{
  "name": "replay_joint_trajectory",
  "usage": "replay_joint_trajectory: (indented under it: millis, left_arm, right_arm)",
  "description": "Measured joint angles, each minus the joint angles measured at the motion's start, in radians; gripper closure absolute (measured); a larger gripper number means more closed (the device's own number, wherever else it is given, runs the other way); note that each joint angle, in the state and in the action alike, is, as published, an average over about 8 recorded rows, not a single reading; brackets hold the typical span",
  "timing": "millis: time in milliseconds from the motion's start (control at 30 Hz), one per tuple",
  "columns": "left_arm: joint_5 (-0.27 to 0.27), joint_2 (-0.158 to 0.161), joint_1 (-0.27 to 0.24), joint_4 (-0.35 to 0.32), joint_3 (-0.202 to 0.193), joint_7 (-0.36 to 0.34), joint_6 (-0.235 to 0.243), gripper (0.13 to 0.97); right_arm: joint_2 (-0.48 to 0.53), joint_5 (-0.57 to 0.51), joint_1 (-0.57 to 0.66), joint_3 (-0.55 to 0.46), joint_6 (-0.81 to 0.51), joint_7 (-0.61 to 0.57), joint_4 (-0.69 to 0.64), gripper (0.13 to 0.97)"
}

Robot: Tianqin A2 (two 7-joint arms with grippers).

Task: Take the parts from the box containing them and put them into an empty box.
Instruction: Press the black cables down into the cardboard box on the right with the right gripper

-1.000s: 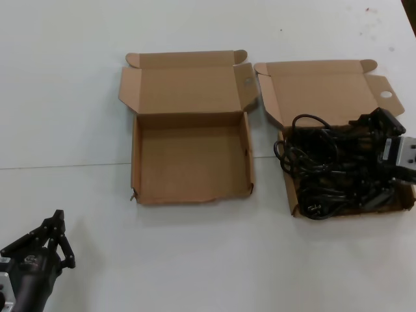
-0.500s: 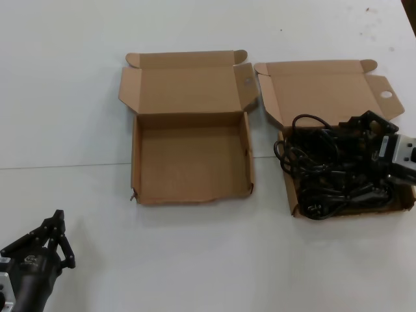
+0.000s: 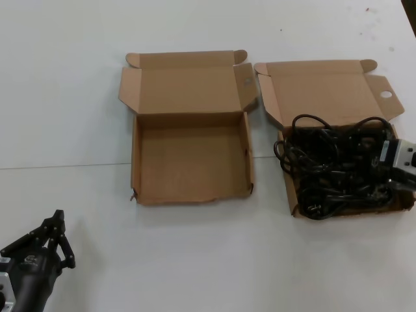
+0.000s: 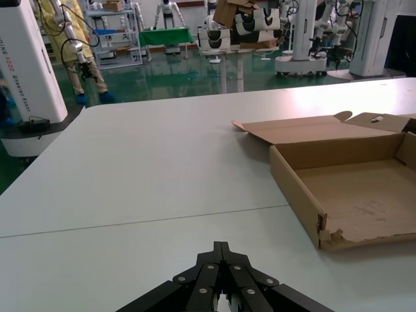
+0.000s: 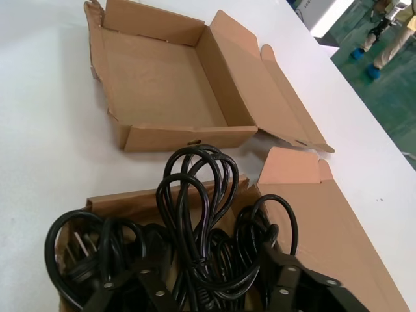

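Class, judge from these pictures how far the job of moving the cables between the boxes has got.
Done: nothing; the empty box holds no parts. In hand: the right gripper is down in the tangled black cables inside the full box, fingers open around loops. Left: every cable. The left gripper waits near the table's front edge.

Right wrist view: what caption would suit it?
Open right gripper lowered into tangled black cables, empty cardboard box beyond.

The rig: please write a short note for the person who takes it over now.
Right end effector: open, fingers down among the black cables in the box with the punched hole; nothing gripped yet.
Left end effector: shut, parked near the robot on the table.
Empty box: open, left of the full box, nothing in it.
Done: no part moved.
Left: grip the cables and carry them all over.
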Motion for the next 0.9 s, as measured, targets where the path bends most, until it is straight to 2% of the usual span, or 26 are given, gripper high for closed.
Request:
replay_joint_trajectory:
  millis: [100,367,667,900]
  left_arm:
    - [0.0,0.0,0.0,0.0,0.0,0.0,0.0,0.941]
    - [0.0,0.0,0.0,0.0,0.0,0.0,0.0,0.941]
    - [0.0,0.0,0.0,0.0,0.0,0.0,0.0,0.941]
    - [0.0,0.0,0.0,0.0,0.0,0.0,0.0,0.941]
  right_arm:
    - [-0.012,0.006,0.005,0.011,0.0,-0.029,-0.027,0.486]
    - [-0.038,0.026,0.02,0.038,0.0,-0.071,-0.092,0.697]
    - [-0.05,0.037,0.022,0.054,-0.005,-0.071,-0.118,0.845]
    - [-0.049,0.042,0.019,0.064,-0.007,-0.071,-0.115,0.906]
